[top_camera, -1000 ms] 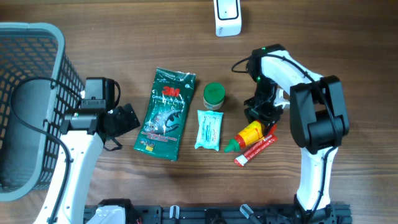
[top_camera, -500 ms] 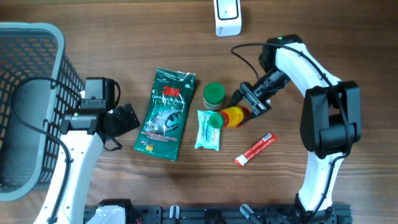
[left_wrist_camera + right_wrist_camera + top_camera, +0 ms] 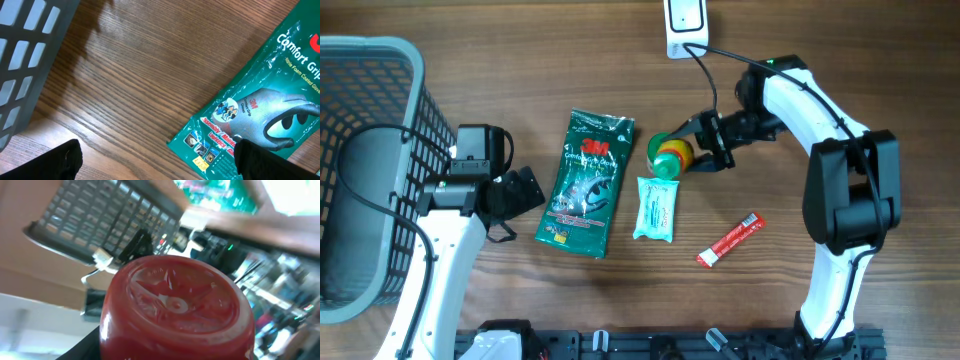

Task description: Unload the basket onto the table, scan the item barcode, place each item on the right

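Item: the sauce bottle (image 3: 676, 156), red and yellow with a green cap, sits between the fingers of your right gripper (image 3: 700, 146), just right of the glove pack (image 3: 588, 185) and above the wipes packet (image 3: 657, 208); it looks raised off the surface (image 3: 880, 60), though you cannot be sure from overhead.
Right gripper: clamped on the bottle, jaws partly apart around its body; the right wrist view is filled by the bottle's round red base (image 3: 172, 305).
Left gripper: your left gripper (image 3: 520, 192) hangs with jaws wide apart and nothing in them, beside the basket (image 3: 380, 60), with the lower corner of the glove pack by one fingertip.
Scanner: the white scanner (image 3: 685, 28) stands at the far edge, apart from the bottle.
Barcode: not visible in any view; you cannot tell which face carries it.
Handling: probably light; smooth, round plastic that may twist or slip in the jaws; the walls likely give if squeezed hard.
Hold: grip across the body near the base, firm but not crushing; keep the label clear of the fingers.
Clutter: a red sachet (image 3: 728, 240) lies well apart.
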Action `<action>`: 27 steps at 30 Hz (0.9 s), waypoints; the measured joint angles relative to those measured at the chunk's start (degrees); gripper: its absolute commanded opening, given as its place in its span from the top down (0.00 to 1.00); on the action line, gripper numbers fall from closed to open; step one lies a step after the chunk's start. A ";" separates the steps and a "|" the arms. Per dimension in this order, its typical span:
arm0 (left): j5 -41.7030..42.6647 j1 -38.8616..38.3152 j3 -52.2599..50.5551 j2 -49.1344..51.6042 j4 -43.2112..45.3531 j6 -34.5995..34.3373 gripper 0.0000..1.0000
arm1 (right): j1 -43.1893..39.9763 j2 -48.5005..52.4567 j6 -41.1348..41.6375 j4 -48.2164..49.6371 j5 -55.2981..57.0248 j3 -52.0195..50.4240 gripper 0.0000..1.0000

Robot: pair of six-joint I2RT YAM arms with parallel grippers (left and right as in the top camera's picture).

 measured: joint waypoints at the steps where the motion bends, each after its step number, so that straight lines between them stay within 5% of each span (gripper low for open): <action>1: 0.00 0.00 0.00 0.00 0.02 0.00 0.00 | -0.17 -0.04 0.00 2.49 3.48 0.00 0.55; 14: 0.00 0.00 0.00 0.00 0.00 0.00 0.00 | -2.78 -0.09 14.88 21.40 56.70 0.11 0.42; 21: 0.00 0.00 0.00 0.00 0.02 0.00 0.00 | -2.78 -0.09 15.41 22.97 64.48 0.11 0.07; 27: 0.00 0.00 0.00 0.00 0.00 0.00 0.00 | -2.78 -2.32 13.90 20.13 65.70 2.21 0.04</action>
